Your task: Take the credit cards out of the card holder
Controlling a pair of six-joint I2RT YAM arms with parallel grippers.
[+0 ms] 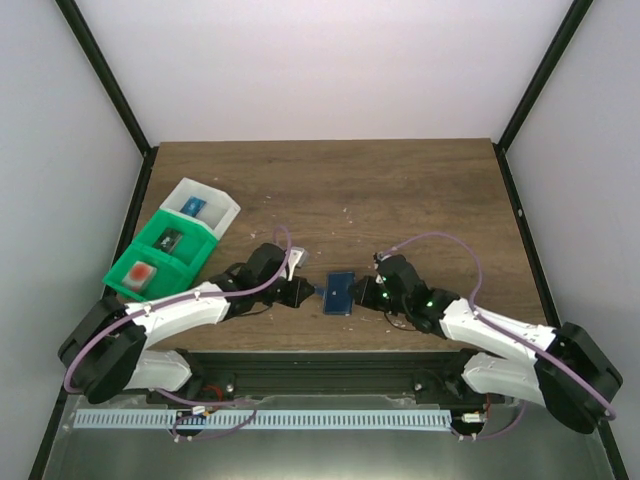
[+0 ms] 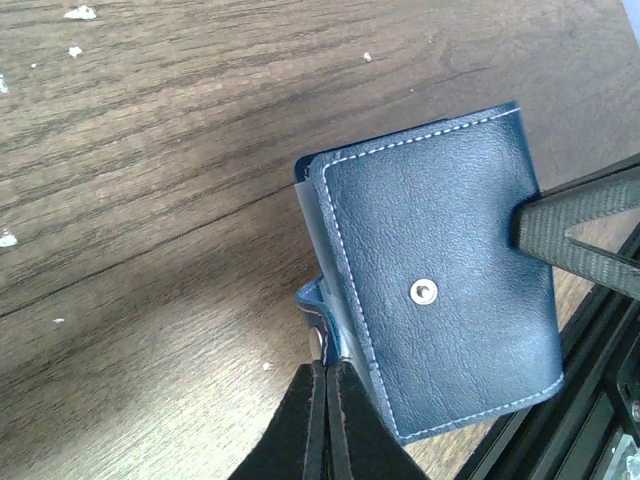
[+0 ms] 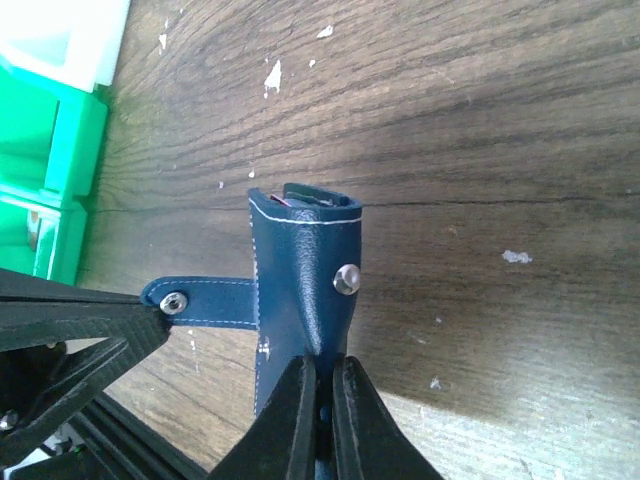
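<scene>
The card holder (image 1: 340, 292), a dark blue stitched wallet, is held between my two grippers near the table's front edge. My left gripper (image 2: 327, 365) is shut on its snap strap (image 3: 205, 300), which is pulled out to the side. My right gripper (image 3: 320, 362) is shut on the opposite edge of the card holder (image 3: 300, 280), pinching the leather. In the left wrist view the closed panel (image 2: 440, 280) with its metal stud faces up. A thin pinkish-red sliver of the credit cards (image 3: 290, 203) shows in the open far end. A pale card with a red blotch (image 1: 140, 272) lies in the green bin.
A green bin (image 1: 178, 262) and a white bin (image 1: 222, 208) stand at the left, each holding small items. The table's black front rail (image 1: 320, 365) runs just in front of the grippers. Bare brown tabletop (image 1: 400, 190) stretches to the back.
</scene>
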